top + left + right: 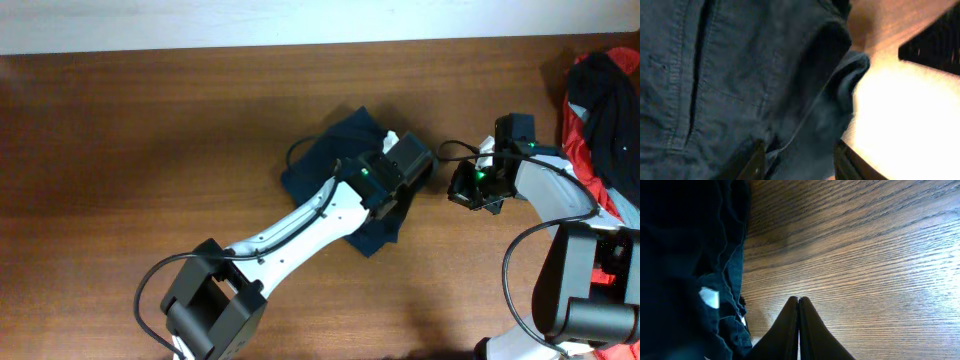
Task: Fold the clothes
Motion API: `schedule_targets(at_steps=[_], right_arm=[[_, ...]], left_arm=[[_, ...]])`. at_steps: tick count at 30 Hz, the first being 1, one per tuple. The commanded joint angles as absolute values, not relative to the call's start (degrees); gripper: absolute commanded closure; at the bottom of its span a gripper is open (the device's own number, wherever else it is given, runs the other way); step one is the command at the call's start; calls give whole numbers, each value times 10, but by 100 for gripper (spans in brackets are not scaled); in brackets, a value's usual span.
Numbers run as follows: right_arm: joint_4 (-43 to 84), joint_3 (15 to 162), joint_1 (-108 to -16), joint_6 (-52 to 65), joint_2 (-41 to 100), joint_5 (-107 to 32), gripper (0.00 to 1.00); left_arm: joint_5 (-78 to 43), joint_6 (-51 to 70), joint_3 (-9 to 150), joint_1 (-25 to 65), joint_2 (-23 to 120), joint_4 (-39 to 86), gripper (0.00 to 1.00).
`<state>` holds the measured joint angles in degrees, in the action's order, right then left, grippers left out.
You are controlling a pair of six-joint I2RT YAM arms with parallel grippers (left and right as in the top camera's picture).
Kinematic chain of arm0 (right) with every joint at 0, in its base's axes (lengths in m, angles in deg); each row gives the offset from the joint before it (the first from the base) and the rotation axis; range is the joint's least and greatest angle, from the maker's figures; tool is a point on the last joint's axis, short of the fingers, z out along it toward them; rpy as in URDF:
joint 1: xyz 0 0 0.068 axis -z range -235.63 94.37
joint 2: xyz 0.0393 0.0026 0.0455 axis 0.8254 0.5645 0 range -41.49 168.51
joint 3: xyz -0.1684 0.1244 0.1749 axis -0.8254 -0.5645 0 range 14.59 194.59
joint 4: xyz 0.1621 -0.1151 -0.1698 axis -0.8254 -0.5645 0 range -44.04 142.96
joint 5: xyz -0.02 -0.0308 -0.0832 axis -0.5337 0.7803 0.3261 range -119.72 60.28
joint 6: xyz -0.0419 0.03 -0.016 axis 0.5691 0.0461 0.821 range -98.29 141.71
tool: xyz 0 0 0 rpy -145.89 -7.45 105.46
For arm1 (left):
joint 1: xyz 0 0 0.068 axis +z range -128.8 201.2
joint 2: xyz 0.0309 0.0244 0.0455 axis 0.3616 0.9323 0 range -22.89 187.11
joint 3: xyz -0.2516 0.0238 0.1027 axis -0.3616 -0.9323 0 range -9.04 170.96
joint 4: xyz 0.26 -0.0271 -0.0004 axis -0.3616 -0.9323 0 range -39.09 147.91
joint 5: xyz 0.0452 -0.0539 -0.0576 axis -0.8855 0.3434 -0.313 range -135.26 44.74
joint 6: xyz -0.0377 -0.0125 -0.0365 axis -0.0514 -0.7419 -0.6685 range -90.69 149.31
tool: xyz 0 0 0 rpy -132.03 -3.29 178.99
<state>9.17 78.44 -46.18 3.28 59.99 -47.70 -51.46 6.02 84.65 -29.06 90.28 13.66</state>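
Observation:
The navy shorts lie bunched on the table's middle, partly hidden under my left arm. My left gripper is raised over their right edge. In the left wrist view its fingers are spread, with a thick fold of the shorts lying between them. My right gripper is just right of the shorts. In the right wrist view its fingers are pressed together, empty, over bare wood, with the shorts' edge and a small white label to their left.
A heap of red, black and grey garments lies at the right edge, beside the right arm. The wooden table stretches to the left and front. A pale wall strip runs along the back.

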Motion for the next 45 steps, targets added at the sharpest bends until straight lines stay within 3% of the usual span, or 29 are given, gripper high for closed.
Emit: schedule_targets(at_steps=[1,5,9,10,15,17,23,28,32,38,45], right_arm=[[89,790,-461,44,594,-471,95],[91,798,-461,70,587,-485,96],[99,816,-463,109,547,-544,96],[99,819,-466,110,534,-559,96],[95,820,-498,144,502,-645,96],[85,820,-525,189,504,-688,96],[65,820,-636,306,518,-664,96],[78,820,-706,298,560,-542,96],[99,820,-719,294,624,-535,95],[99,820,-702,165,736,-407,96],[65,821,-695,153,709,-365,96]], left_arm=[[-576,101,888,-285,892,91,56],[-678,101,933,-259,868,33,56],[-700,101,943,-215,847,30,56],[-693,101,943,-201,847,31,59],[-557,108,928,-130,883,43,93],[-479,136,922,-107,913,50,99],[-315,187,922,-81,1023,61,99],[-298,187,922,-81,1077,63,99],[-300,187,922,-81,1087,66,99],[-300,187,922,-81,1087,66,99],[-300,187,922,-79,1087,62,100]])
